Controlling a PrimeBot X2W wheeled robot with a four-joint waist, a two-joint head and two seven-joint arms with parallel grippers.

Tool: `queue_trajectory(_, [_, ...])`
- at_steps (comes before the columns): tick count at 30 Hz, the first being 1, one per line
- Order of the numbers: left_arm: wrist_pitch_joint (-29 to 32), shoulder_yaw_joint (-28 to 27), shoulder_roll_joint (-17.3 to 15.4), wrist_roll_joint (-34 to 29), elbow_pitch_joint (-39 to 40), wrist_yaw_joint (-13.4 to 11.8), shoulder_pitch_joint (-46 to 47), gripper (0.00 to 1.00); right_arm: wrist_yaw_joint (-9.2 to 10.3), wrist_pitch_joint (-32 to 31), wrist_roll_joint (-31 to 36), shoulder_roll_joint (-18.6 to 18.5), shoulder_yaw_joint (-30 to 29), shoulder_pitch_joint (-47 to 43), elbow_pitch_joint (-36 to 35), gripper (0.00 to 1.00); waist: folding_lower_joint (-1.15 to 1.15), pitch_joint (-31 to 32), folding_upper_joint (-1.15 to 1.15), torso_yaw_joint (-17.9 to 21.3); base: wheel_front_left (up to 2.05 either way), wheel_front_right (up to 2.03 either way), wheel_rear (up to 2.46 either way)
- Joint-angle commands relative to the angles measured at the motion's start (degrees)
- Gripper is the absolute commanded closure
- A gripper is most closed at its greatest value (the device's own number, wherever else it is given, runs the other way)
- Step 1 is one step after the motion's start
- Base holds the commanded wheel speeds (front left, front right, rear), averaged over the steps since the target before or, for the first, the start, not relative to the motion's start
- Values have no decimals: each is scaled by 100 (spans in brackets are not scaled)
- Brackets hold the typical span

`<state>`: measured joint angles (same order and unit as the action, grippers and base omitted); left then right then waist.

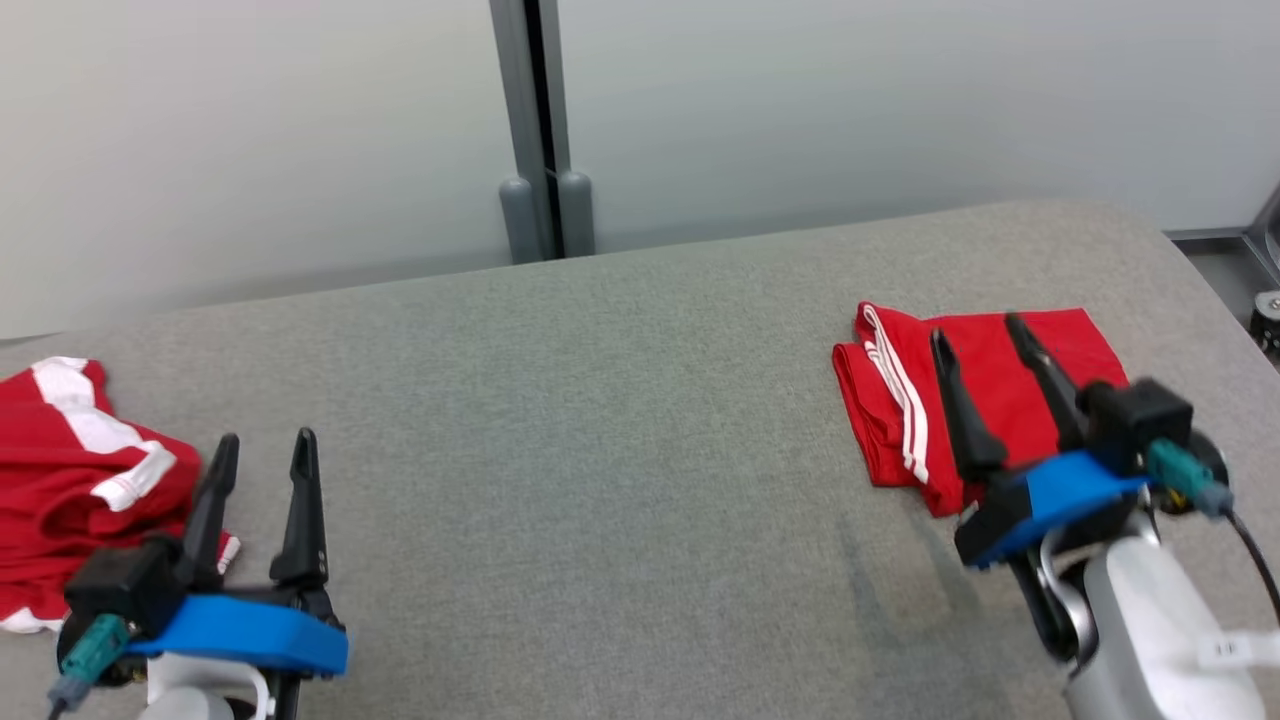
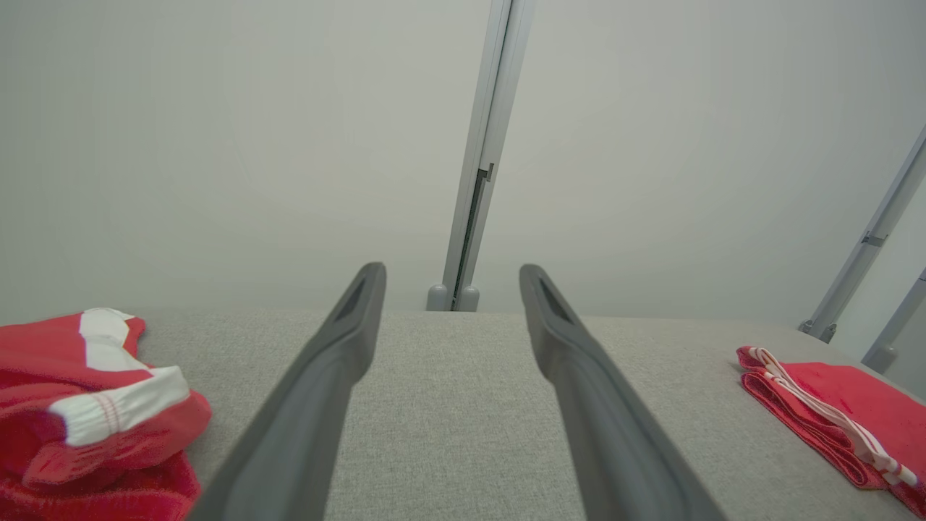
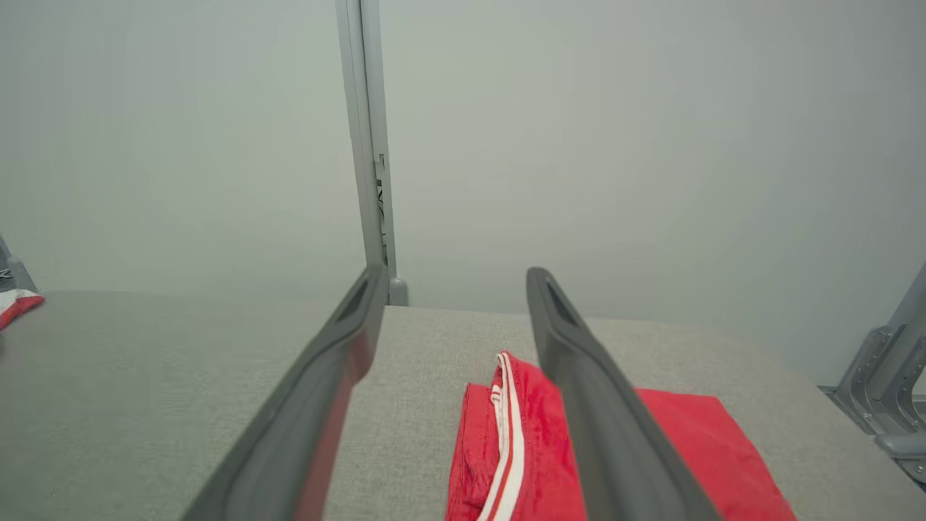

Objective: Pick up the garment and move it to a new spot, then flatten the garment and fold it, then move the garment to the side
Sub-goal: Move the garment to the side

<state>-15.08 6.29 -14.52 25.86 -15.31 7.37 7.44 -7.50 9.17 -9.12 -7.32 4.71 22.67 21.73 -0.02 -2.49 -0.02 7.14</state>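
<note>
The grey surface (image 1: 600, 420) carries a folded red garment (image 1: 1000, 390) lying beneath the right fingers (image 1: 960, 400), which stand spread and empty; a crumpled red garment (image 1: 60, 470) lies just left of the left fingers (image 1: 303, 510), likewise spread and empty.

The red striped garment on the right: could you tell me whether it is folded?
Folded: the garment lies as a compact rectangle, layers stacked at its striped edge.
</note>
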Motion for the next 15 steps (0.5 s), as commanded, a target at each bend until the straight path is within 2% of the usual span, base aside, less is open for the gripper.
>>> queue_trajectory(1, [-11,-51,61,-70,-107,-20,-106,0,1,116,-146,-73,43,-348,-79,0,2,119,2,-57,0,0,0])
queue_trajectory(8, [-11,-186,199,-236,-165,-14,-336,0,1,358,-353,-129,69,-1013,-72,0,2,276,2,-212,0,0,0])
queue_trajectory(15, [-11,-334,361,-425,-174,10,-557,0,1,530,-451,54,-41,-1411,48,0,2,319,2,-277,0,0,0])
